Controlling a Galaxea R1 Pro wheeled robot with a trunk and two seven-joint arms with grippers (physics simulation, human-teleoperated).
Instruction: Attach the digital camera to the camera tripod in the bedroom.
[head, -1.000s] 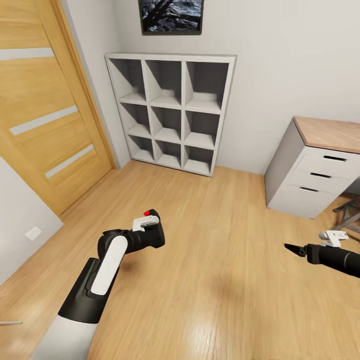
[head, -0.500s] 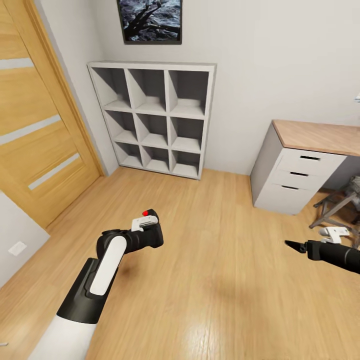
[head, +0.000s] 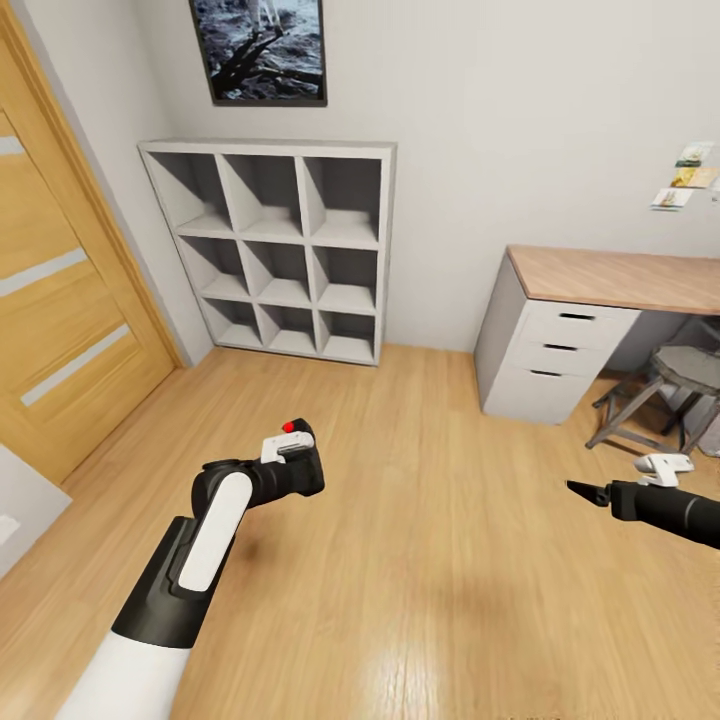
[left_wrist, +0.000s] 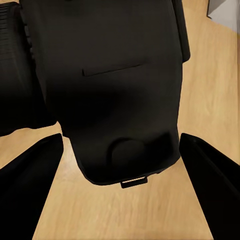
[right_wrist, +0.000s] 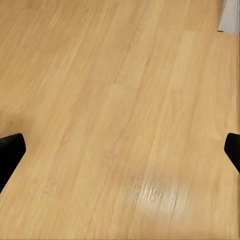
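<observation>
We log: matte black, boxy digital camera (head: 297, 470) gripped in left gripper (head: 290, 468) jaws; right gripper (head: 585, 491) jaws spread wide, empty, above glossy plank floor (head: 420, 580)

We look down on a light wood plank floor (head: 420, 560) with a soft sheen of reflected light near us. Pale grey walls (head: 520, 120) meet in a corner, where a grey nine-cube shelf (head: 275, 250) stands against the wall, its compartments bare. Above it hangs a dark framed picture (head: 262, 50). A wooden door (head: 60, 300) with pale horizontal strips stands beside the shelf. Further along the wall we see a wood-topped grey desk (head: 590, 300) with three drawers, a grey stool (head: 665, 395) tucked beside it, and small cards (head: 685, 175) pinned above.
</observation>
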